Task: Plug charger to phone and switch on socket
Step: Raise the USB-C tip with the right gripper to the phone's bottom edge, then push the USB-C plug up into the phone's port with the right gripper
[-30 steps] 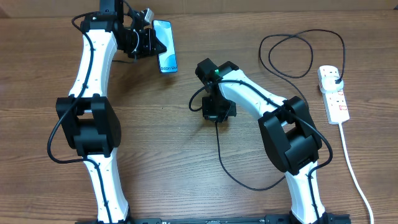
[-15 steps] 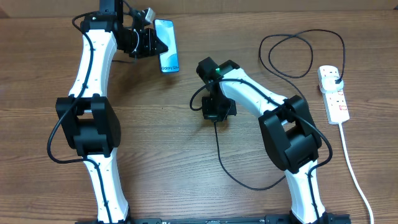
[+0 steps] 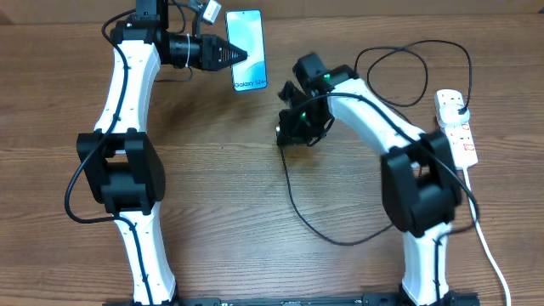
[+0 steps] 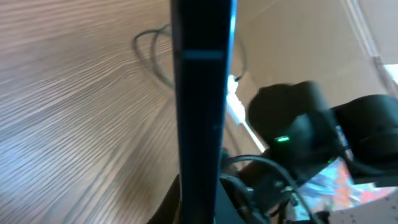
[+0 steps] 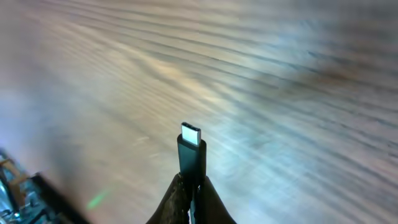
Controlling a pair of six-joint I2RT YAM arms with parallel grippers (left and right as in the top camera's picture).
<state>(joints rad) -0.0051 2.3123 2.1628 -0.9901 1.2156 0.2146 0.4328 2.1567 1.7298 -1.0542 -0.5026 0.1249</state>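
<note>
My left gripper [image 3: 240, 58] is shut on the left edge of the phone [image 3: 251, 42] and holds it off the table at the back, its light blue screen facing up. The left wrist view shows the phone [image 4: 202, 93] edge-on as a dark vertical bar rising from that gripper [image 4: 199, 202]. My right gripper [image 3: 289, 136] is shut on the charger's connector, just right of and below the phone. The connector tip [image 5: 191, 148] sticks out from between the shut fingers of the right gripper [image 5: 191, 186]. The black cable [image 3: 290, 194] trails down across the table. The socket [image 3: 457, 127] lies at the right.
The charger's white plug [image 3: 456, 105] sits in the socket's far end, with a cable loop [image 3: 408, 72] beside it. A thick white cord [image 3: 480, 229] runs from the socket toward the front edge. The table is bare wood.
The left gripper has swung the phone to the right and turned it more upright. The right arm has moved back and slightly left with the connector, closer to the phone.
</note>
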